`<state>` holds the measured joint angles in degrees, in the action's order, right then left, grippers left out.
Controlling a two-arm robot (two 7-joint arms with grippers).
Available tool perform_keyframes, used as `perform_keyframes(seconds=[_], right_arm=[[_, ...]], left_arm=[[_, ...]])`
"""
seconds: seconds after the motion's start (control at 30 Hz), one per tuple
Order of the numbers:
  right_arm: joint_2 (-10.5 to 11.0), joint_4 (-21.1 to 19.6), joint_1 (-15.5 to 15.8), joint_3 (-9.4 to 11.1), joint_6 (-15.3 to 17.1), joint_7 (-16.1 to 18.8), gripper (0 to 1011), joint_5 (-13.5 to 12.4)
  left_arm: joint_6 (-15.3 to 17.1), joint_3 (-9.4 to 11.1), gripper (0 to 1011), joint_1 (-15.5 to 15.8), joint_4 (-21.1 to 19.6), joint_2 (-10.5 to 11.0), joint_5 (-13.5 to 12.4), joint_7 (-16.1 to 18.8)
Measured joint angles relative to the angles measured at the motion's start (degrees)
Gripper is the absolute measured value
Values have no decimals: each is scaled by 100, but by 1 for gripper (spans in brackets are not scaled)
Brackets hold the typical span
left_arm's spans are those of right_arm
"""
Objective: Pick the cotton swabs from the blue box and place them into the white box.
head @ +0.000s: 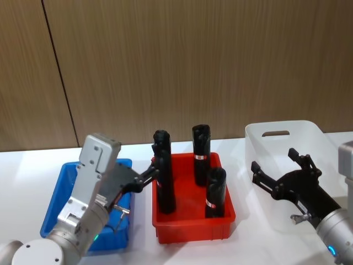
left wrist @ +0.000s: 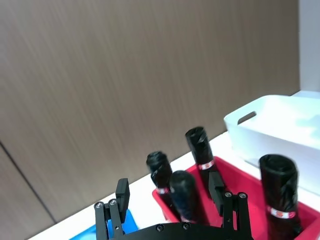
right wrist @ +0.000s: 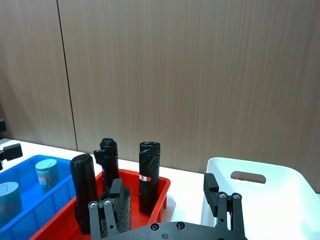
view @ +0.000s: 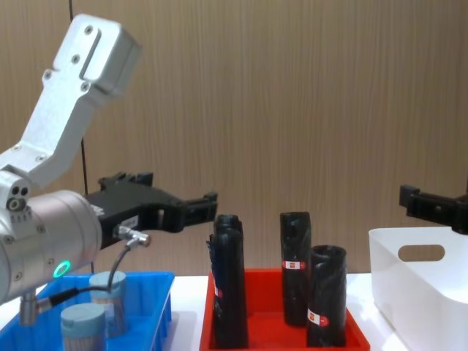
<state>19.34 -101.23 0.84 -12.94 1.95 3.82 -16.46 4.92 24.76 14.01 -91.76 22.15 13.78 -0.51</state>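
Now my open left gripper [head: 148, 174] should descend squarely over 1 cotton swabs jar [view: 82, 322], while my right gripper [head: 274, 160] hovers open above the white box [head: 309, 128].

- Bright, even, diffuse light all round the red tray [head: 193, 227].
- Only soft, faint shadows under it.
- White box [left wrist: 265, 142] beside it glares in my left wrist view.

Swabs [view: 82, 323], perhaps two, in left box [head: 59, 185]

Two cotton swabs [right wrist: 47, 172]; four black rolls [head: 201, 149]; three boxes [head: 259, 149]
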Motion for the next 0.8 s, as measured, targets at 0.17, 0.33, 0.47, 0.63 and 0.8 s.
perform_keyframes(seconds=[0.17, 0.33, 0.47, 0.63, 0.8], right_arm=[[0, 0, 0, 0, 0, 0, 1002, 0], [0, 0, 0, 0, 0, 0, 1002, 0], [0, 0, 0, 0, 0, 0, 1002, 0], [0, 0, 0, 0, 0, 0, 1002, 0], [0, 0, 0, 0, 0, 0, 1002, 0]], left_arm=[[228, -62, 1004, 6, 70, 1, 159, 147], [534, -135, 1004, 18, 140, -8, 372, 348], [759, -191, 1004, 26, 179, -21, 525, 493], [1031, -264, 1004, 38, 246, -44, 779, 692], [1206, -326, 1004, 54, 358, -79, 1008, 814]])
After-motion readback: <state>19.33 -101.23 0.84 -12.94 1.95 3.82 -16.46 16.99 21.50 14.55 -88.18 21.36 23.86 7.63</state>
